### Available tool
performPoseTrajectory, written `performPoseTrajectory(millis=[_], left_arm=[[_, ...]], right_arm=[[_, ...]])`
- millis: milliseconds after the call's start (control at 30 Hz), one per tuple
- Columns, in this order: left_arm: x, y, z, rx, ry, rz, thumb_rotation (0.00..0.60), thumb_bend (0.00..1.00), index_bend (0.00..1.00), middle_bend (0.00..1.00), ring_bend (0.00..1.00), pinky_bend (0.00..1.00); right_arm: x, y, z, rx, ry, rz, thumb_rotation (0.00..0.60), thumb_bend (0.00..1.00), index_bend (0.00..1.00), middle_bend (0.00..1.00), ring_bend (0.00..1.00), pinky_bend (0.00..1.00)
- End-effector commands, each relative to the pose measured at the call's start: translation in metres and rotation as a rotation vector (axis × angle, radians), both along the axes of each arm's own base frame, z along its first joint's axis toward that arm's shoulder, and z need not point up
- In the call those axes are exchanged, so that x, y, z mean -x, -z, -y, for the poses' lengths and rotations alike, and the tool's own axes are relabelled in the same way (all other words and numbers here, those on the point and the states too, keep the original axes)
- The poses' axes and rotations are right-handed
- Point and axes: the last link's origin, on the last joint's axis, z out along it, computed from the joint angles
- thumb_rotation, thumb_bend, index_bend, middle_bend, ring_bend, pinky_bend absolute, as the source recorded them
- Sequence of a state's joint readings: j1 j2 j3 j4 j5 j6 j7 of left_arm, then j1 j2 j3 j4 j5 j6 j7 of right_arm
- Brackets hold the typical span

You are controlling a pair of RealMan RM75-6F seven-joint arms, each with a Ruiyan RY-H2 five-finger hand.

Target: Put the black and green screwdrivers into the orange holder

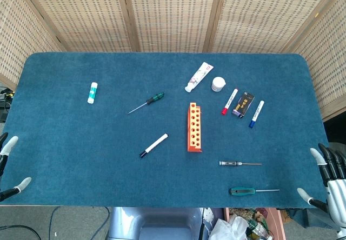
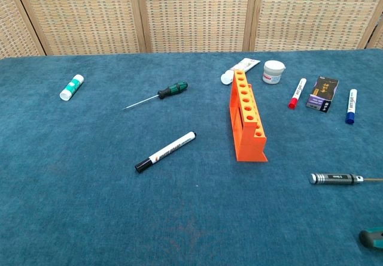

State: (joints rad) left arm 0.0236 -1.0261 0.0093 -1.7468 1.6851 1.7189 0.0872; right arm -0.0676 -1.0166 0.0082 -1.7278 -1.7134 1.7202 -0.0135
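Orange holder upright mid-table, holes up – ready for tools. Black-green screwdriver lies well left of it, untouched. Left hand and right hand at near edge – fingers apart, holding nothing.

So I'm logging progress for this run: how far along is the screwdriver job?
Nothing looks done: the orange holder has no tools in it. Nothing is in hand; the left hand and right hand sit open at the table's near edge. Left to do: the black and green screwdriver and the other green-handled screwdriver lie on the cloth.
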Motion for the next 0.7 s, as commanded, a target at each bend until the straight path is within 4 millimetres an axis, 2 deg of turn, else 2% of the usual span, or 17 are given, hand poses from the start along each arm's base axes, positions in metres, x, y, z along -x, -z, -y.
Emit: performPoseTrajectory(millis=[33, 167, 267, 367, 433, 533, 700], left_arm=[[0.000, 0.000, -0.001, 0.004, -0.003, -0.002, 0.600, 0.00, 0.00, 0.00, 0.00, 0.00], [0.000, 0.000, -0.001, 0.007, -0.005, 0.003, 0.600, 0.00, 0.00, 0.00, 0.00, 0.00], [0.000, 0.000, -0.003, 0.005, -0.009, 0.000, 0.600, 0.00, 0.00, 0.00, 0.00, 0.00], [0.000, 0.002, -0.005, 0.009, -0.014, -0.005, 0.600, 0.00, 0.00, 0.00, 0.00, 0.00], [0.000, 0.004, -0.007, 0.016, -0.022, -0.013, 0.600, 0.00, 0.00, 0.00, 0.00, 0.00], [0.002, 0.009, -0.011, 0.035, -0.035, -0.031, 0.600, 0.00, 0.00, 0.00, 0.00, 0.00], [0.003, 0.011, -0.017, 0.039, -0.056, -0.035, 0.600, 0.00, 0.00, 0.00, 0.00, 0.00]], right_arm=[[-0.001, 0.004, 0.001, -0.022, -0.007, 0.004, 0.600, 0.00, 0.04, 0.00, 0.00, 0.00], [-0.003, 0.012, 0.006, -0.068, -0.027, 0.001, 0.600, 0.00, 0.04, 0.00, 0.00, 0.00], [-0.009, 0.025, 0.021, -0.133, -0.077, -0.015, 0.600, 0.00, 0.05, 0.00, 0.00, 0.00], [-0.021, 0.039, 0.045, -0.238, -0.119, 0.041, 0.600, 0.01, 0.14, 0.00, 0.00, 0.00], [-0.028, 0.049, 0.067, -0.290, -0.142, 0.039, 0.600, 0.02, 0.24, 0.00, 0.00, 0.00], [-0.037, 0.066, 0.093, -0.318, -0.167, 0.022, 0.600, 0.13, 0.35, 0.00, 0.00, 0.00], [-0.048, 0.103, 0.117, -0.385, -0.147, 0.048, 0.600, 0.20, 0.41, 0.00, 0.00, 0.00]])
